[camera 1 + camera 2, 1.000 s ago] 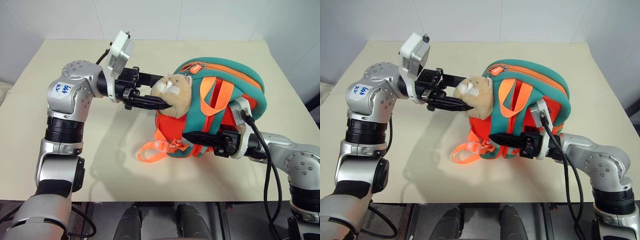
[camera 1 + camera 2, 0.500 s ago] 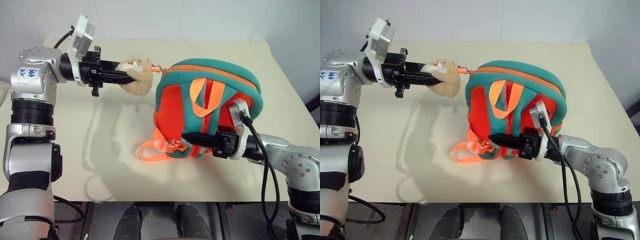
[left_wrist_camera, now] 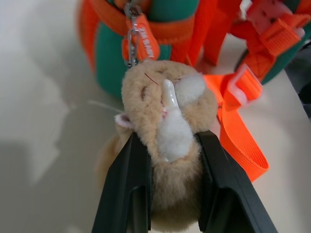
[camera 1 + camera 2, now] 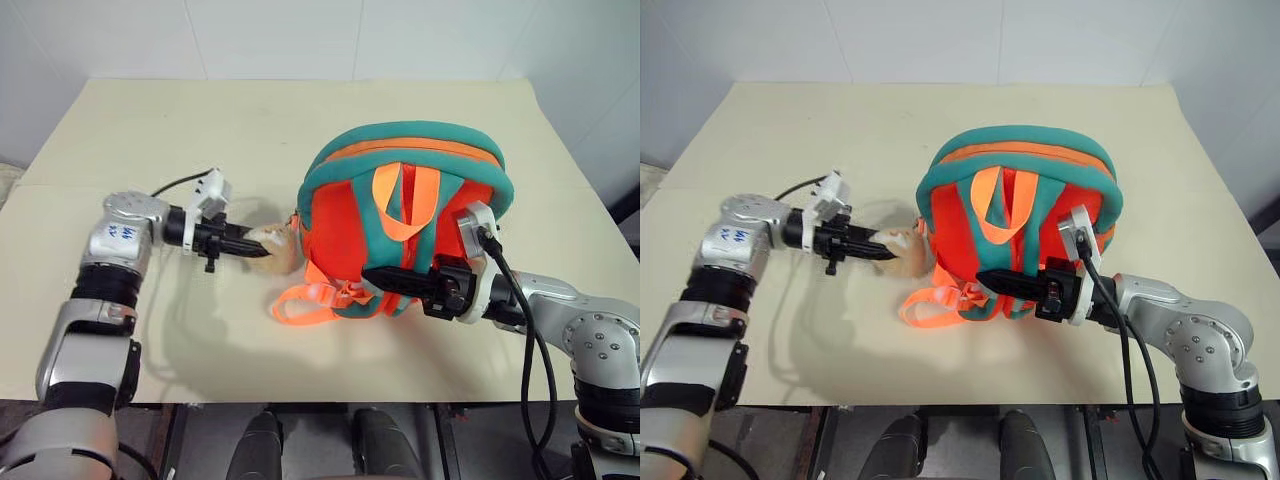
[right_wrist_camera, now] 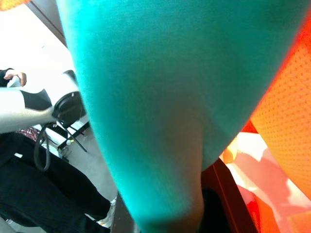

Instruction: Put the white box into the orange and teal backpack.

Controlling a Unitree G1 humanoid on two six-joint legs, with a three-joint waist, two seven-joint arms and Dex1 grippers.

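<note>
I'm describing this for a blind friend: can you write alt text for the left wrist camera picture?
Two black fingers pinch a tan plush hamster charm between them, just above a pale table. A small chain links the charm to an orange and teal backpack behind it, and orange webbing trails onto the table beside it.

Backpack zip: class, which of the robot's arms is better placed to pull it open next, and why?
Left. The left gripper clamps the hamster charm chained to the zip pull; the right gripper holds the backpack steady.
</note>
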